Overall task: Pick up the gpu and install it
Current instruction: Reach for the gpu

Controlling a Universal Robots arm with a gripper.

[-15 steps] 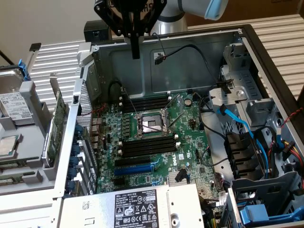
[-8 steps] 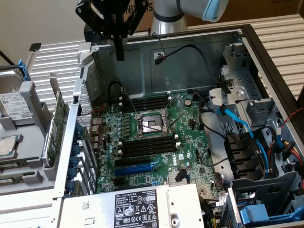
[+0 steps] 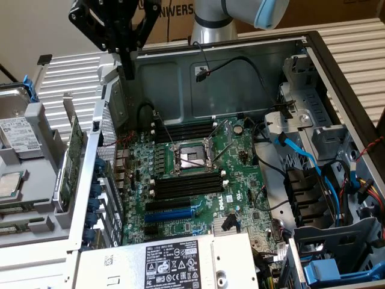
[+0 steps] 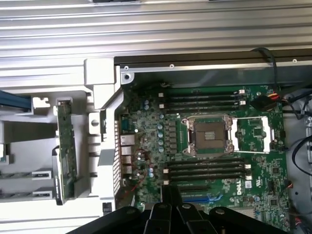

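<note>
Closed black claw hangs empty over a corner of the open computer case.

The claw's fingers are pressed together with nothing between them, above the rim of the open grey metal computer case. The gpu, a small green circuit card, stands on edge outside the case, below the claw and a little toward the exterior view's left of it. It is just beyond the perforated metal side wall and is not held. The large green motherboard lies flat inside the case, below the claw and toward the exterior view's right, on the far side of that wall from the gpu.
</note>
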